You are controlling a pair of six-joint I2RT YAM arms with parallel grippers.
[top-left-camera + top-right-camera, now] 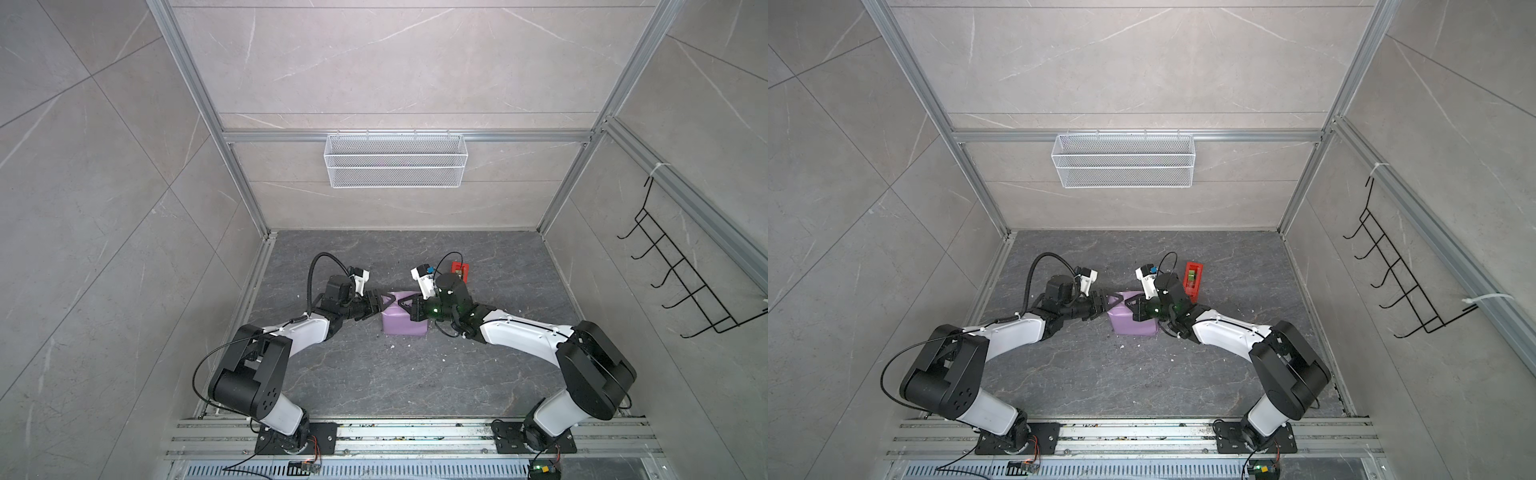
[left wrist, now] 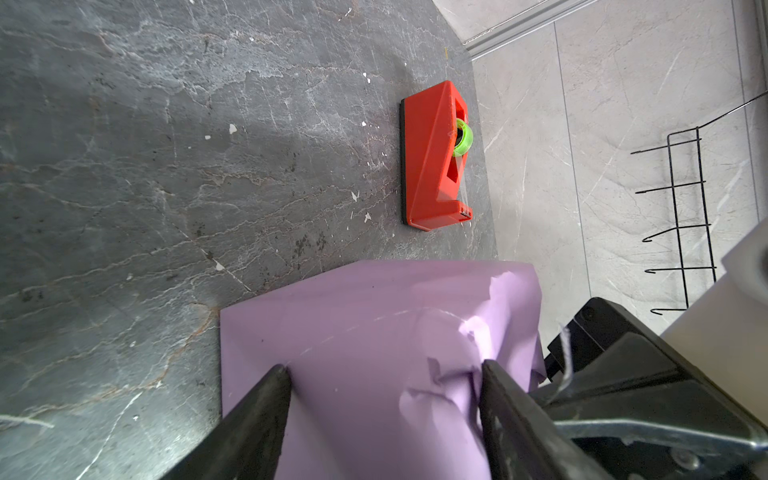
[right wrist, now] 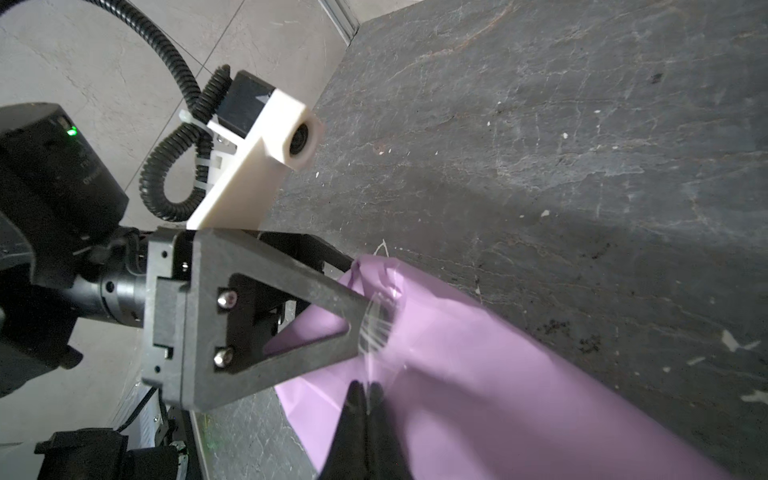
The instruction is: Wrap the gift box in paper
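Now the paper covers the gift box near the middle of the bench, with the red tape dispenser just beyond it toward the far edge. Your left pincer stands wide, tips against the end fold. Your right pincer is closed, tips on the paper. Press the clear tape down flat on that fold. No writing reads clearly.

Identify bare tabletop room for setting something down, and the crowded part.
Free: the table in front of the paper; the far strip along the back wall; the patch between the tape dispenser and the right wall. Crowded: the middle, where the left arm and right arm meet.
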